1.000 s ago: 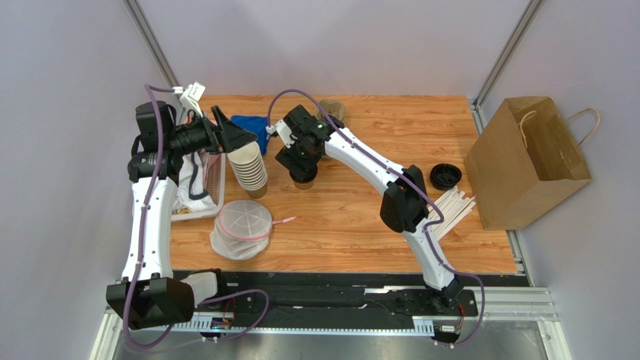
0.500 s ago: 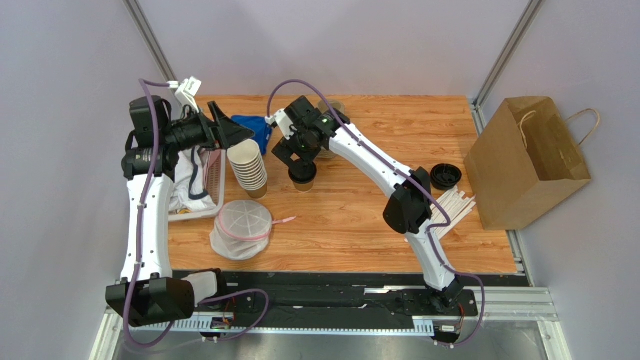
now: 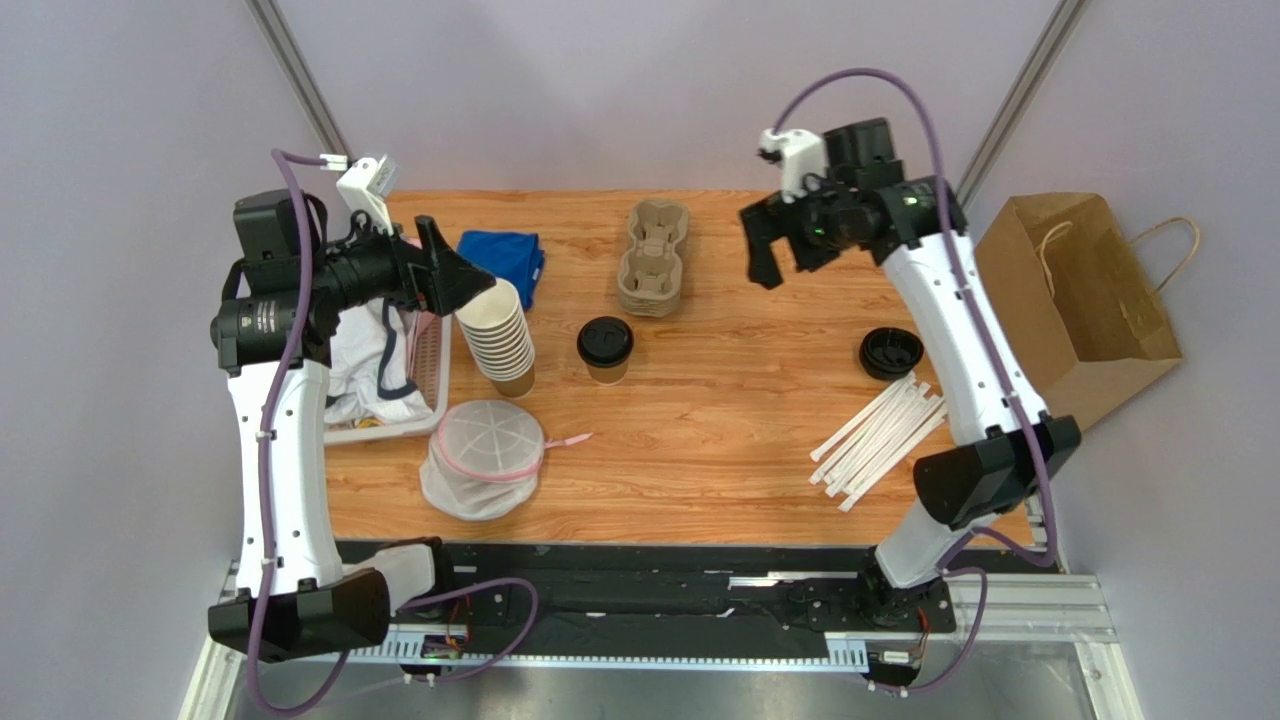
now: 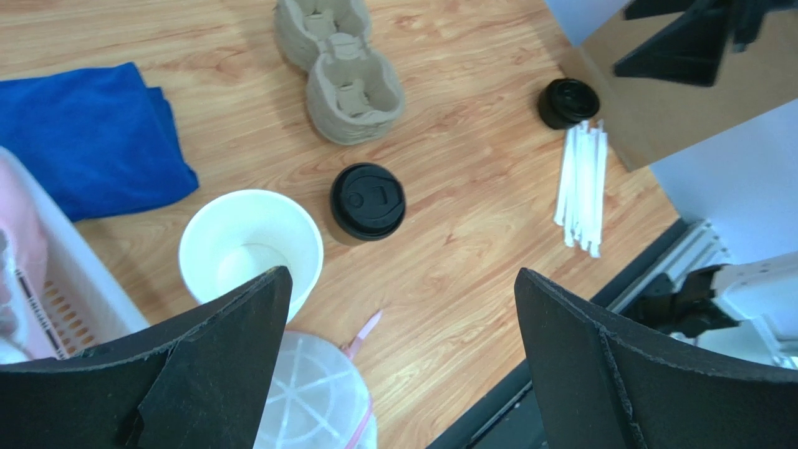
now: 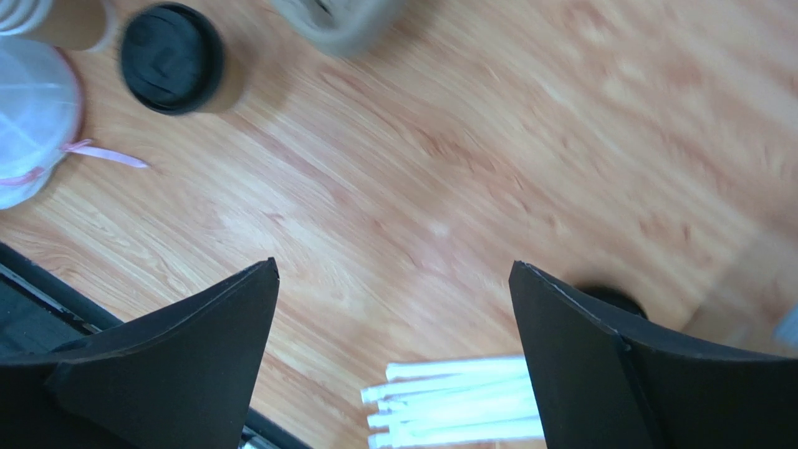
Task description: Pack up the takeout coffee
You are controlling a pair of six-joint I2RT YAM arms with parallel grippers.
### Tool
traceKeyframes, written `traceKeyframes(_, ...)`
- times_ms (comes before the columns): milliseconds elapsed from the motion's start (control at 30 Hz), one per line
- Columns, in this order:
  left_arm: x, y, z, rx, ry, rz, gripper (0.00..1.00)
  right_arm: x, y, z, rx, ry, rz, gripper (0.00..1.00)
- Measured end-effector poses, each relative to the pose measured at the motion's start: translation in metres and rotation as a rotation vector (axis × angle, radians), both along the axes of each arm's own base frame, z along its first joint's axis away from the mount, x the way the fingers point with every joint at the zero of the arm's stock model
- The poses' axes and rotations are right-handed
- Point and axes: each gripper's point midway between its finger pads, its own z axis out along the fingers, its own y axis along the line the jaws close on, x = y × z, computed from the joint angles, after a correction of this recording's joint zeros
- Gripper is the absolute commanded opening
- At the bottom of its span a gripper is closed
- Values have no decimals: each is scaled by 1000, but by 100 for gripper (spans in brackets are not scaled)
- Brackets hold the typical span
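**Right pincer off the coffee, swung toward the bag**

The right pincer (image 3: 763, 255), jaws wide and empty, has left the takeout coffee (image 3: 604, 345) and now hangs far right, near the paper bag (image 3: 1052, 323); the cup stands lidded and upright on the worktop (image 3: 721, 435), between the cup stack (image 3: 496, 338) and the carrier (image 3: 654, 258); packing looks not yet begun; the left pincer (image 3: 451, 273), open and empty, has barely shifted by the stack.

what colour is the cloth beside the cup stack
The cloth is blue, clearest in the left wrist view.
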Motion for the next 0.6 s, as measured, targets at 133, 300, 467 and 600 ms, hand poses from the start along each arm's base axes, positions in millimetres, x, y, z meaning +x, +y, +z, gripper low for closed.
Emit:
traceKeyframes(133,-6,10,-11,93,4,21,97,-13,-63,-24,-10,105,-130,100)
traceKeyframes(300,-2,21,-2,179,-26,49,93,-44,-69,-58,-27,230,-131,90)
traceKeyframes(467,19,25,11,203,-48,56,92,-26,-52,-56,41,240,-167,67)
traceKeyframes(600,26,23,9,201,-38,56,93,28,-23,-51,129,215,-218,56)
